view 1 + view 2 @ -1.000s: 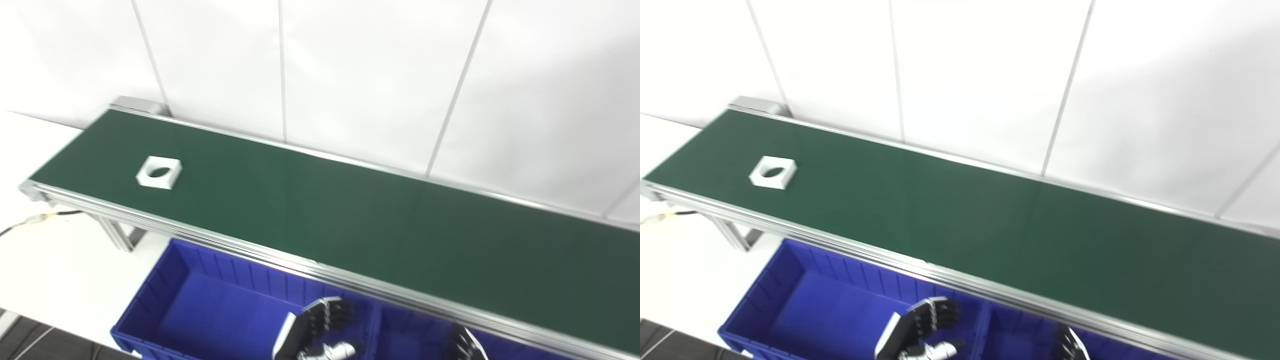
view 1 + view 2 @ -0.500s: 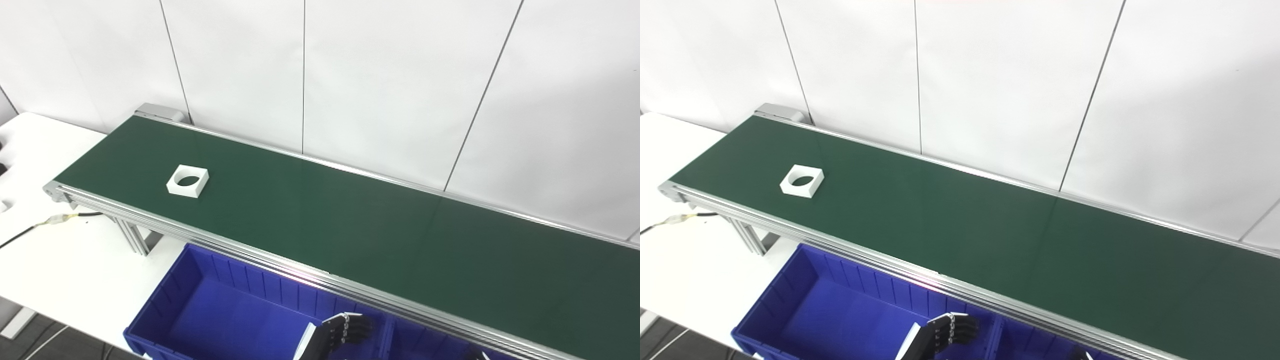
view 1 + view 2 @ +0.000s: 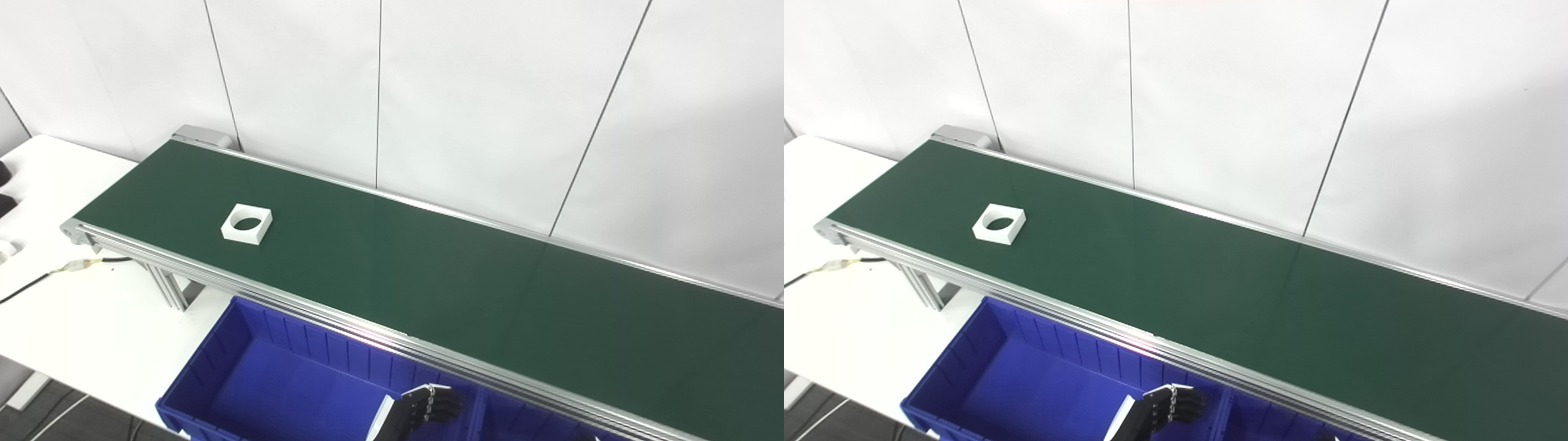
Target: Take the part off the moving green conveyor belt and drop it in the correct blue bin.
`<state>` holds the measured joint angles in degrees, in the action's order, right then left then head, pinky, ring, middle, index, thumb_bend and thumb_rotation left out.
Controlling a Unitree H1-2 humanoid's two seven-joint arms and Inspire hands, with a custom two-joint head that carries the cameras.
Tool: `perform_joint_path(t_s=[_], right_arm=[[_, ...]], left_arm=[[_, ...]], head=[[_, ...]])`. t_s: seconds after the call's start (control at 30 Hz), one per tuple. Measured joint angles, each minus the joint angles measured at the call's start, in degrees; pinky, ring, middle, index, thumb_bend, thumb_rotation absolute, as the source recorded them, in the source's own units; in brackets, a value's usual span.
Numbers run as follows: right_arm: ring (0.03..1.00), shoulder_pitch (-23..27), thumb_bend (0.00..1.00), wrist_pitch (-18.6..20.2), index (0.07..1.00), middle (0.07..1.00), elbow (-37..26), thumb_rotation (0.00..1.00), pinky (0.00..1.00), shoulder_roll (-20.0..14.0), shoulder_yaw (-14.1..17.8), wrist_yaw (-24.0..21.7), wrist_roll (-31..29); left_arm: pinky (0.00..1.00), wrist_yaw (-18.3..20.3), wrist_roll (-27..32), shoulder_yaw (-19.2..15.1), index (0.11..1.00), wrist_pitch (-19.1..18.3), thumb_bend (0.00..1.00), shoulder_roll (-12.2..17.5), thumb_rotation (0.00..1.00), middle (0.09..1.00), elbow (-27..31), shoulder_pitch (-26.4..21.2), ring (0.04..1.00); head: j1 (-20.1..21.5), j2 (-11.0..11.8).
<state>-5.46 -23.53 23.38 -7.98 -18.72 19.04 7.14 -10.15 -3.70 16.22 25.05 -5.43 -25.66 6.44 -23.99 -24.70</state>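
A white square part with a round hole [image 3: 246, 223] lies flat on the green conveyor belt [image 3: 429, 275], near its left end. My left hand [image 3: 422, 409] hovers low over the right end of a blue bin [image 3: 275, 386], in front of the belt and far from the part. Its fingers are loosely bent and hold nothing. Only a dark sliver of my right hand [image 3: 1325, 437] shows at the bottom edge, so its state is hidden. A second blue bin [image 3: 520, 422] adjoins the first on the right.
The belt's aluminium side rail [image 3: 343, 318] runs between the bins and the belt. A white table [image 3: 73, 318] carries a cable [image 3: 73, 266] at the left. A white panelled wall [image 3: 465, 92] stands right behind the belt.
The camera has shifted, so the whole scene sits further right and the hands lower in the picture. The part has moved a little to the right along the belt. My right hand has nearly left the view.
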Motion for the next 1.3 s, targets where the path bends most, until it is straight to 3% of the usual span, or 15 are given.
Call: perform_joint_path(t_s=[0.8,1.3], right_arm=[[0.783,-0.1,0.59,0.0,0.856,0.83,0.3,0.0,0.67,0.4,0.8,-1.9,-1.3],[0.767,0.0,0.58,0.0,0.853,0.824,0.9,0.0,0.66,-0.1,1.4,-2.3,-1.2]], left_arm=[[0.64,0.0,1.0,0.7,0.642,0.0,0.81,0.3,0.0,0.653,1.6,0.2,0.625],[0.6,-1.3,1.0,0.7,0.621,0.0,0.79,0.5,0.0,0.617,10.7,2.2,0.588]], head=[[0.0,-0.3],[-1.1,-0.6]])
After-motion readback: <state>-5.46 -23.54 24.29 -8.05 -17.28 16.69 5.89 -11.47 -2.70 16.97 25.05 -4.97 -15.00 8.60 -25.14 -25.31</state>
